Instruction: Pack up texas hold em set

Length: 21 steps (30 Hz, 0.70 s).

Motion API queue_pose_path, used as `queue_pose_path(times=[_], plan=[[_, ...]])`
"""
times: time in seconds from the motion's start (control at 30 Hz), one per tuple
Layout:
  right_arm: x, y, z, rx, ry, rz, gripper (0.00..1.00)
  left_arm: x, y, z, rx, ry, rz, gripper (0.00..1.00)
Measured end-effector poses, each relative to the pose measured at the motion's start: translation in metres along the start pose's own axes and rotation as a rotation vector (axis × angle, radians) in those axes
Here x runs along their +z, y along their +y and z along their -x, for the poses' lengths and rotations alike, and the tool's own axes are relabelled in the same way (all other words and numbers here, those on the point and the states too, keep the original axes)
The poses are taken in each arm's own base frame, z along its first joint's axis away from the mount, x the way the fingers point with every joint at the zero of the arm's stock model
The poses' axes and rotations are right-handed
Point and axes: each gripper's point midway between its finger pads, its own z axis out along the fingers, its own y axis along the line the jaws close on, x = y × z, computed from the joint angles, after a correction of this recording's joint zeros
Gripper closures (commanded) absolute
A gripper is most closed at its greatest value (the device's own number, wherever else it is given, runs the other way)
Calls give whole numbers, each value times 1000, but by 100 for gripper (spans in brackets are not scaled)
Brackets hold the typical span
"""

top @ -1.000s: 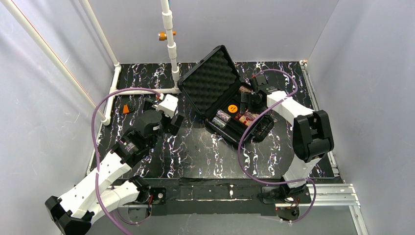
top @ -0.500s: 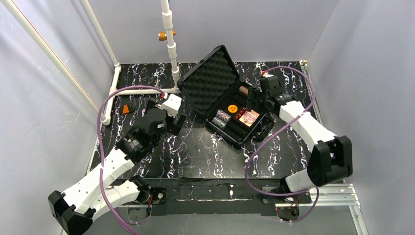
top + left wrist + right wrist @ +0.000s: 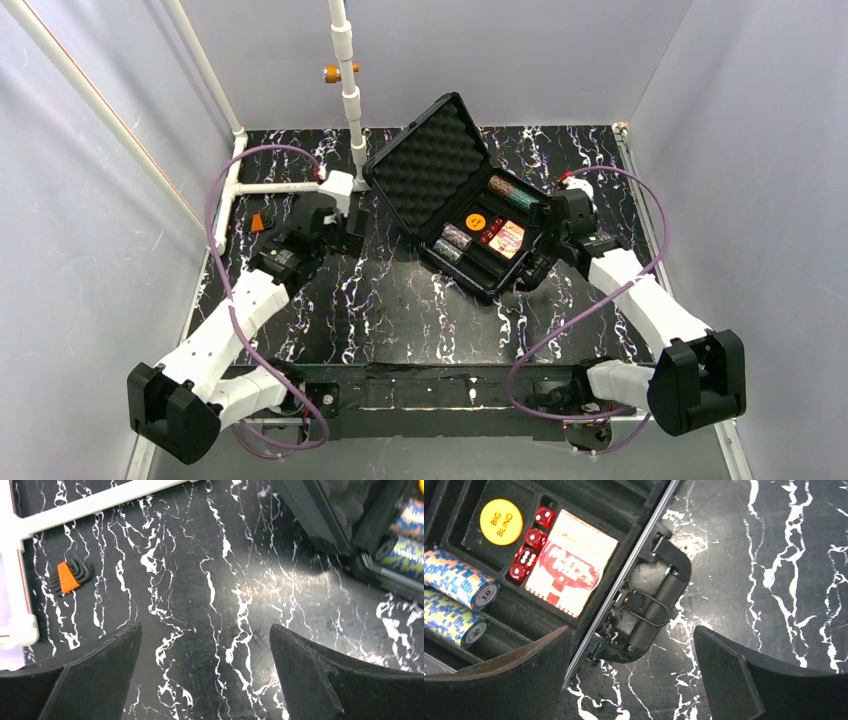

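The black case (image 3: 470, 275) lies open mid-table, its egg-crate foam lid (image 3: 430, 165) tilted up at the back left. In the tray lie chip stacks (image 3: 459, 580), an orange "BIG BLIND" disc (image 3: 501, 522), four red dice (image 3: 531, 539) and the red-yellow card box (image 3: 570, 562). My right gripper (image 3: 631, 630) hangs open at the case's right edge, over its carry handle (image 3: 651, 612), holding nothing. My left gripper (image 3: 205, 627) hovers open above bare table left of the case (image 3: 320, 515). In the top view the left gripper (image 3: 352, 228) and right gripper (image 3: 548, 232) flank the case.
An orange-and-black hex key set (image 3: 67, 575) lies at the far left near a white pipe frame (image 3: 290, 187). A white upright post (image 3: 350, 90) stands just behind the lid. Grey walls enclose the table on three sides.
My right arm drew back from over the tray to the case's right edge. My left arm shifted toward the back left, away from the case. Both grippers stayed open.
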Motion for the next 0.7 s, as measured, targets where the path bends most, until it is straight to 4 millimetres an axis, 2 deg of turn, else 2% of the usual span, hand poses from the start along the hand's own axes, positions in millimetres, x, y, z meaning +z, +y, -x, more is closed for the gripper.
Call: queue_pose_path(times=[0.13,0.33,0.53,0.7], plan=[[-3,-16,6,45,-47,-22,2,8,19,5,-163,11,-10,0],[-1,-38,-1,114,-64,-57,2,27,35,5,-382,40,-61,12],[3,-39,-20,153,-37,-42,2,52,47,-3,-601,81,-118,16],[1,-37,-19,174,-46,-33,3,66,60,2,-724,74,-139,18]])
